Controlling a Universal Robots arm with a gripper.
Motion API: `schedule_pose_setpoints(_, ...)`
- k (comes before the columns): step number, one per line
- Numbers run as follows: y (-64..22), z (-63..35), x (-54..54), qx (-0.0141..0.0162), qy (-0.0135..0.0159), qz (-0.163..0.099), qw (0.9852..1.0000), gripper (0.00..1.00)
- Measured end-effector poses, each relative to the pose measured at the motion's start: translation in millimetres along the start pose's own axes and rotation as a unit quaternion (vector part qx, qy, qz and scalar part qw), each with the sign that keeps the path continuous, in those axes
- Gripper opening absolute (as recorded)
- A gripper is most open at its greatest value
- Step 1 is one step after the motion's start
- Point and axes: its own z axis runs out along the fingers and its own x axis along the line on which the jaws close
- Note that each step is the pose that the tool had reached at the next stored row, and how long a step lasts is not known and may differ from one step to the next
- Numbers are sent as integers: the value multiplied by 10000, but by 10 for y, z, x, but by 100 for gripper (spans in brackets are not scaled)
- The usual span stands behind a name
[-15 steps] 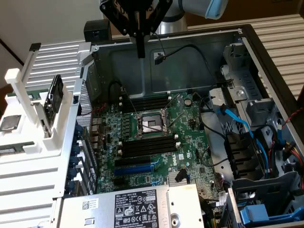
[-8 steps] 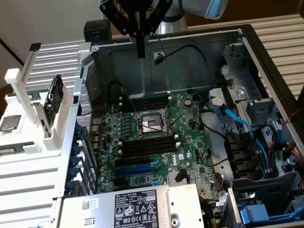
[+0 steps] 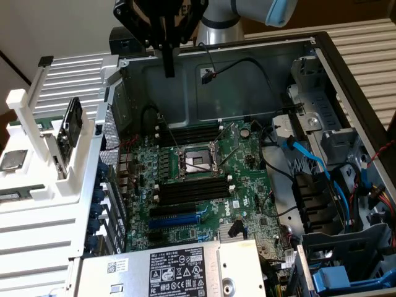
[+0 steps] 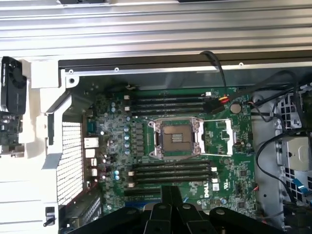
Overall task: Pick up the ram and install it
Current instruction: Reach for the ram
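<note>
My gripper (image 3: pixel 169 69) hangs high over the far wall of the open computer case, with its fingers (image 4: pixel 165 197) pressed together, shut, and nothing between them. Below lies the green motherboard (image 3: pixel 247 185) with two banks of long black memory slots (image 3: pixel 189 133) (image 3: pixel 192 190), one on each side of the CPU socket (image 3: pixel 195 162). In the wrist view the same slots (image 4: pixel 168 103) (image 4: pixel 173 171) flank the socket (image 4: pixel 175 138). A dark flat part (image 3: pixel 71 125) stands on edge in the white rack at the exterior view's left; I cannot tell whether it is the ram.
The white rack (image 3: pixel 37 185) also carries a square silver chip (image 3: pixel 13 159). A blue expansion slot (image 3: pixel 179 218) runs below the lower memory bank. Black and blue cables (image 3: pixel 309 164) and drive cages crowd the case's right side. A labelled power supply (image 3: pixel 179 269) sits in front.
</note>
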Motion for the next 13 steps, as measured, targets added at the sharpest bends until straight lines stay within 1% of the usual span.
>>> schedule_pose_setpoints(2, -6, -3, 90, 0, 0, 0, 10000, 10)
schedule_pose_setpoints(3, -15, -7, 223, 0, 0, 1, 10000, 10)
schedule_pose_setpoints(6, -25, -10, 362, 0, -3, 0, 10000, 10)
schedule_pose_setpoints(7, -31, -13, 452, 0, -4, 0, 10000, 10)
schedule_pose_setpoints(9, -37, -16, 545, 0, -4, 0, 10000, 10)
schedule_pose_setpoints(11, -49, -21, 726, 0, -4, 0, 10000, 10)
schedule_pose_setpoints(13, -55, -23, 817, -1, -5, 0, 10000, 10)
